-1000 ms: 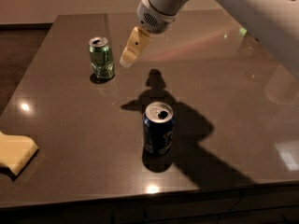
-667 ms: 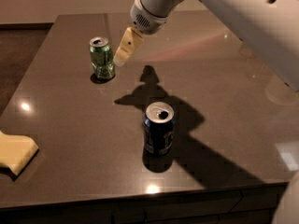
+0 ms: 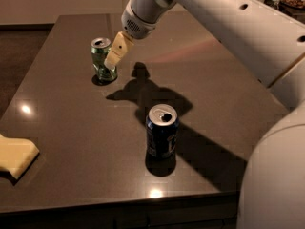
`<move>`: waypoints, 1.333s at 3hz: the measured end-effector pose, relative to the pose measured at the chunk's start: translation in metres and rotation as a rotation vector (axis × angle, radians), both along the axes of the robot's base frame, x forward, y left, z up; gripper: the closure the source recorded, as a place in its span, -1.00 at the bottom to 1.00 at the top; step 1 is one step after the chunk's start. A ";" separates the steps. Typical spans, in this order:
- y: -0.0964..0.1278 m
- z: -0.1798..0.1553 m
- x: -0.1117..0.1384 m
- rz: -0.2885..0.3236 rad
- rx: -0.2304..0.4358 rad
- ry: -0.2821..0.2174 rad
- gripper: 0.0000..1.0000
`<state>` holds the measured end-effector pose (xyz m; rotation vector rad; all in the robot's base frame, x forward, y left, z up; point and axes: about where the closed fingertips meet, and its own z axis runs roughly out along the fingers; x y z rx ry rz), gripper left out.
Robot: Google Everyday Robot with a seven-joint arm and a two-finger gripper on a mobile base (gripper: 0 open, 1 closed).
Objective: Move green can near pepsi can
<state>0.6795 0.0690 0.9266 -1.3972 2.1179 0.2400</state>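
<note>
The green can (image 3: 101, 60) stands upright on the dark table (image 3: 71, 128) at the back left. The pepsi can (image 3: 162, 130), dark blue with a silver top, stands upright nearer the front, right of the middle. My gripper (image 3: 116, 53) hangs from the white arm at the green can's right side, with its pale fingers overlapping the can's right edge. I cannot tell whether it touches the can.
A yellow sponge-like object (image 3: 13, 155) lies at the table's front left edge. My white arm (image 3: 228, 27) crosses the upper right, and its bulky body (image 3: 279, 175) fills the lower right corner. The table's front edge runs along the bottom.
The gripper has moved left and down, from right of the green can to right up against its right side. Both cans stand where they were.
</note>
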 end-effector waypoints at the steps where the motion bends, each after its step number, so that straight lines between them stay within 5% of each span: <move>1: 0.017 -0.006 0.001 0.046 0.017 0.017 -1.00; 3: 0.046 -0.015 0.003 0.118 0.037 0.040 -1.00; 4: 0.055 -0.017 0.003 0.135 0.053 0.048 -0.66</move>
